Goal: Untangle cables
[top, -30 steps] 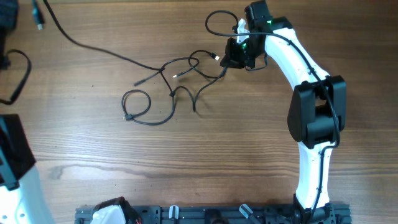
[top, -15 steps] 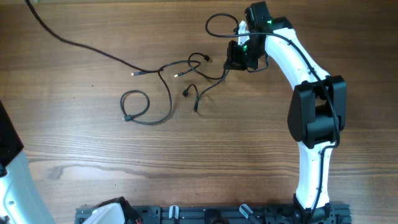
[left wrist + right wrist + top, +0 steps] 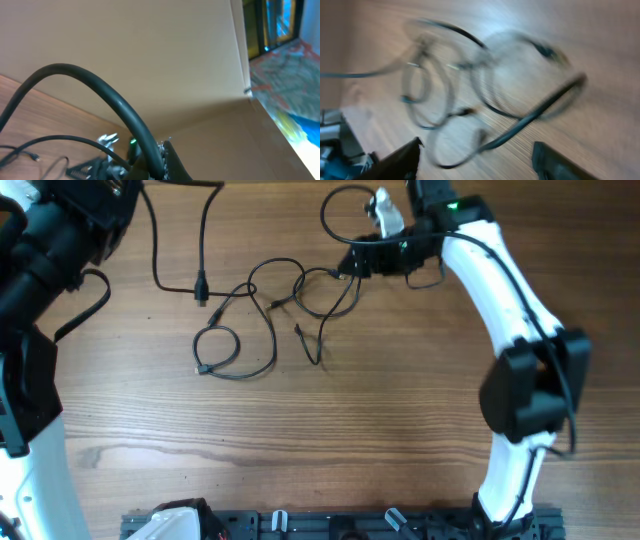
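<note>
Reaching in from the right side, the black two-finger right gripper (image 3: 352, 264) on the white arm is sitting right at the edge of the thin black bendy cables (image 3: 272, 303). The cables are lying in a loose tangle on the brown wooden table (image 3: 400, 430), near the middle of its top half. One round loop (image 3: 218, 350) is lying at the far left of the tangle, well apart from this gripper. In the right wrist view, the right gripper (image 3: 476, 146) is spreading its fingers wide. The blurry cables (image 3: 532, 114) are lying just ahead of the gap, not pinched. The black left arm (image 3: 55, 240) is sitting in the top left corner, with one cable looping down beside it. The left gripper is pressed together.
</note>
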`<state>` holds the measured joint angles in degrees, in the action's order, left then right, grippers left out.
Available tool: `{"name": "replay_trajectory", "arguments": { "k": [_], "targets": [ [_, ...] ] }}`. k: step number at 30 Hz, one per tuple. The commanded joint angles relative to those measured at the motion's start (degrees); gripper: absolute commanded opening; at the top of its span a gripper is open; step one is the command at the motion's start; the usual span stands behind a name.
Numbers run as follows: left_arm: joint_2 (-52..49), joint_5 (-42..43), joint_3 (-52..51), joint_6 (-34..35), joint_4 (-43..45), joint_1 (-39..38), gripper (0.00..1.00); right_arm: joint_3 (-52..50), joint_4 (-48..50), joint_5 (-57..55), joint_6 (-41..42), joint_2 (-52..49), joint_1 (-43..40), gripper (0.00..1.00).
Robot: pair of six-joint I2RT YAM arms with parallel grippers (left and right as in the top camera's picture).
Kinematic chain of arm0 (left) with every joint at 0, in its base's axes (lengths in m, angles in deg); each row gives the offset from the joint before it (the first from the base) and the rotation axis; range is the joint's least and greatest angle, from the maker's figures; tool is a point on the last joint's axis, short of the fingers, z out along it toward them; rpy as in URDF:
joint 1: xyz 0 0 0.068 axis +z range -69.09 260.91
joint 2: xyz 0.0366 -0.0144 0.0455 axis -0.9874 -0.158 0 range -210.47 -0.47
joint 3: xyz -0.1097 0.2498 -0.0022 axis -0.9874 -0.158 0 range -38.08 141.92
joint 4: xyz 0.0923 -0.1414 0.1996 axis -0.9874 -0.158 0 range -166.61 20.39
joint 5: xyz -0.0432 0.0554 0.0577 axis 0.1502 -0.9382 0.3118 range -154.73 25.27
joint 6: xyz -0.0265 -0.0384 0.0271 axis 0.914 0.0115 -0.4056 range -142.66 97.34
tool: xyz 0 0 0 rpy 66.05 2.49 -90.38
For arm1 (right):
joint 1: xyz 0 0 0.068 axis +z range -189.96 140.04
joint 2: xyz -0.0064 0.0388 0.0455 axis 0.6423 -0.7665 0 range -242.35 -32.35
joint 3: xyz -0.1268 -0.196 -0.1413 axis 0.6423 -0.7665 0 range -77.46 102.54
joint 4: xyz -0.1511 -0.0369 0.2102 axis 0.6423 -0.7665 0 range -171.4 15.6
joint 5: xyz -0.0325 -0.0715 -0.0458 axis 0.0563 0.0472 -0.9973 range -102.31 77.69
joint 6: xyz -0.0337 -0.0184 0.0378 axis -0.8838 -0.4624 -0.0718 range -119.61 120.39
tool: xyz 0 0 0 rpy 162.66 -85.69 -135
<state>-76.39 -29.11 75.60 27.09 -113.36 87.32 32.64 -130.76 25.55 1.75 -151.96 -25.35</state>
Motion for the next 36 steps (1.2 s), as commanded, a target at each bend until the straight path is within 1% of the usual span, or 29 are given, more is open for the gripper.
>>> {"name": "replay_trajectory", "arguments": {
  "k": [1, 3, 5, 7, 10, 11, 14, 15, 17, 18, 20, 21, 24, 26, 30, 31, 33, 36],
  "targets": [
    [0.39, 7.48, 0.59, 1.79, 0.59, -0.31, 0.04, 2.08, 3.43, 9.60, -2.89, 6.75, 1.97, 0.78],
    [0.42, 9.68, 0.59, 4.92, 1.05, -0.31, 0.04, 2.05, 6.14, 13.70, -2.84, 6.88, 3.26, 0.78],
    [0.52, 9.99, 0.59, 9.31, 1.01, -0.31, 0.04, 1.99, 9.35, 17.59, -2.64, 6.58, 5.66, 0.78],
    [0.55, 9.99, 0.59, 12.26, 0.83, -0.31, 0.04, 1.92, 11.15, 17.33, -2.14, 6.58, 7.76, 0.78],
    [0.55, 9.92, 0.59, 17.86, 0.81, -0.31, 0.04, 1.90, 14.43, 11.82, 4.55, 6.14, 11.61, 0.78],
    [0.55, 8.57, 0.59, 22.62, 0.79, -0.31, 0.04, 1.90, 15.93, 11.74, 7.93, 4.94, 13.07, 0.77],
    [0.55, 3.45, 0.59, 29.22, 0.04, -0.31, 0.04, 1.90, 16.46, 11.74, 12.02, 2.82, 13.55, 0.77],
    [0.55, -0.07, 0.59, 32.02, -0.96, -0.31, 0.04, 1.90, 16.52, 12.04, 12.81, 1.97, 13.55, 0.77],
    [0.52, -8.90, 0.59, 40.00, -4.09, -0.31, 0.04, 1.90, 17.40, 14.82, 12.83, 0.52, 13.51, 0.77],
    [0.52, -14.58, 0.59, 41.97, -5.29, -0.31, 0.04, 1.90, 18.18, 15.85, 13.81, -0.15, 13.73, 0.77],
    [0.46, -27.45, 0.59, 42.66, -8.31, -0.31, 0.04, 1.90, 19.28, 16.83, 15.54, -1.18, 14.45, 0.77],
    [0.37, -30.99, 0.59, 42.77, -10.21, -0.31, 0.04, 1.90, 19.54, 16.92, 15.52, -1.55, 14.75, 0.77],
    [-0.22, -38.97, 0.59, 47.17, -18.12, -0.31, 0.04, 1.90, 20.87, 16.90, 14.62, -2.47, 16.85, 0.77],
    [-0.74, -43.50, 0.59, 47.15, -21.31, -0.28, 0.04, 1.90, 22.53, 16.55, 13.51, -3.43, 18.84, 0.77],
    [-1.95, -50.27, 0.59, 46.66, -28.76, -0.28, 0.04, 1.90, 23.98, 15.23, 11.93, -4.98, 22.69, 0.76],
    [-2.29, -51.15, 0.59, 46.66, -30.60, -0.31, 0.04, 1.90, 24.20, 14.69, 11.65, -5.46, 23.58, 0.74],
    [-3.19, -51.60, 0.59, 46.47, -34.12, -0.31, 0.04, 1.90, 24.48, 14.51, 8.90, -6.56, 26.01, 0.73],
    [-3.80, -51.08, 0.59, 46.49, -36.61, -0.31, 0.04, 1.90, 25.51, 14.53, 6.51, -8.13, 28.98, 0.73]
  ]
}}
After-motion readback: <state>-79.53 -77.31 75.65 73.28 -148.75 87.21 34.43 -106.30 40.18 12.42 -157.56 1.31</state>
